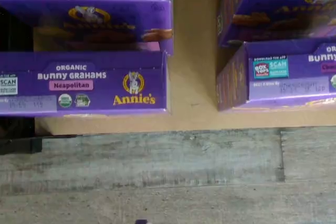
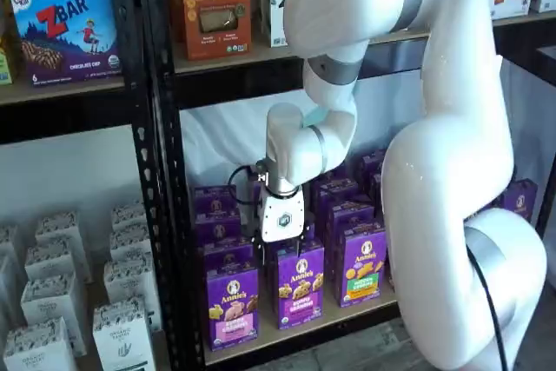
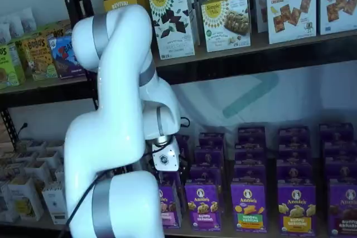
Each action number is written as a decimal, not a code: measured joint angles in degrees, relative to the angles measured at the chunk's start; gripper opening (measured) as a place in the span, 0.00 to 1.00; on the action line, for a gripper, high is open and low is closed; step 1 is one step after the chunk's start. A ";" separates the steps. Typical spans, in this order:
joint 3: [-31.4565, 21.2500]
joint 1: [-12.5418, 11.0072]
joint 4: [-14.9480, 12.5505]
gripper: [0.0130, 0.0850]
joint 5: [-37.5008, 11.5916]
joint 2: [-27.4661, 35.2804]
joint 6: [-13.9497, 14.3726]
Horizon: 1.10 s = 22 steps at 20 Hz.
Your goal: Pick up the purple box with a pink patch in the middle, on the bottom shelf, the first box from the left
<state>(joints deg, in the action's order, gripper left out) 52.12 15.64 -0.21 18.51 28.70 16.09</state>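
The purple box [image 2: 233, 306] with the pale pink panel stands upright at the left end of the front row on the bottom shelf [image 2: 300, 329]. In the other shelf view [image 3: 169, 204] the arm partly hides it. The wrist view shows its top face [image 1: 84, 82] with a pink "Neapolitan" label, on the pale board [image 1: 194, 77]. My gripper [image 2: 280, 245] hangs just above and behind this box, between the first two columns; it also shows in a shelf view [image 3: 166, 165]. Its white body is plain, but the black fingers blend into the boxes, so I cannot tell open from shut. It holds nothing.
More purple Annie's boxes stand behind and to the right: a magenta-panel one [image 2: 301, 293] and a green-panel one [image 2: 363, 262]. The wrist view shows a second column [image 1: 283, 72] across a gap. A black rack post [image 2: 165, 215] stands left of the box. White boxes [image 2: 122, 336] fill the neighbouring bay.
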 joint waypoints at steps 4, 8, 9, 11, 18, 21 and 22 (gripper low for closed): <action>1.27 -0.24 1.35 1.00 -0.89 1.51 -1.56; 2.55 -0.30 1.97 1.00 -1.24 2.94 -2.22; 2.89 -0.32 1.65 1.00 -1.29 3.31 -1.93; 3.59 -0.29 1.69 1.00 -1.52 4.09 -1.94; 6.54 0.18 3.56 1.00 -2.73 6.89 -3.34; 8.24 0.26 3.14 1.00 -2.57 8.29 -2.85; 8.77 0.27 2.86 1.00 -2.45 8.70 -2.57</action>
<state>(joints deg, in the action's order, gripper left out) 60.89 15.91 2.64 16.07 37.40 13.52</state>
